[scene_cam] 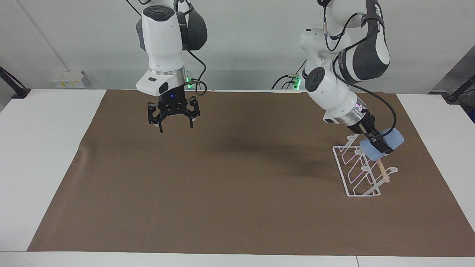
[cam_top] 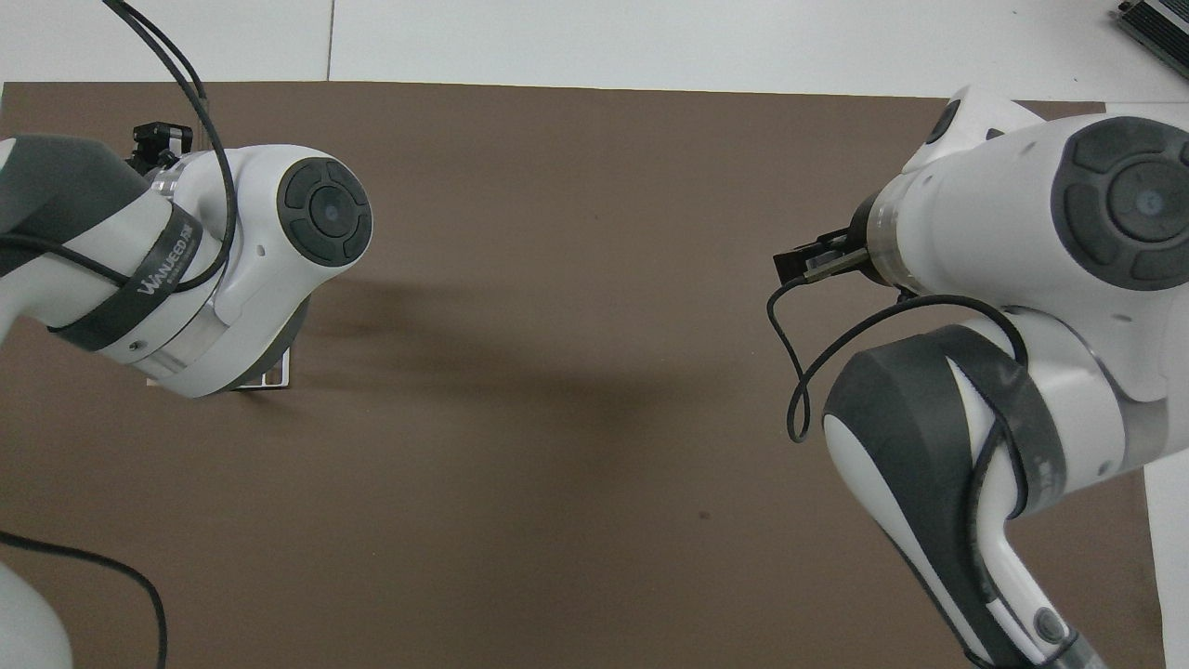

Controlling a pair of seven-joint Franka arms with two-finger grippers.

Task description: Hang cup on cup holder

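At the right of the facing view I see the cup holder (scene_cam: 365,174) empty. My left end effector (scene_cam: 379,144) grips the cup (scene_cam: 384,144) just over its upper prongs; hanging remains. My right end effector (scene_cam: 173,121) moves unclenched, upper left.

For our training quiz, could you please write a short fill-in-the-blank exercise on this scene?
1. The light-blue cup is held by the ____ hand.
2. The cup is over the white wire cup holder, whose top bar is a ____ dowel.
3. The right hand, over the brown mat, holds ____.

Missing words: left; wooden; nothing
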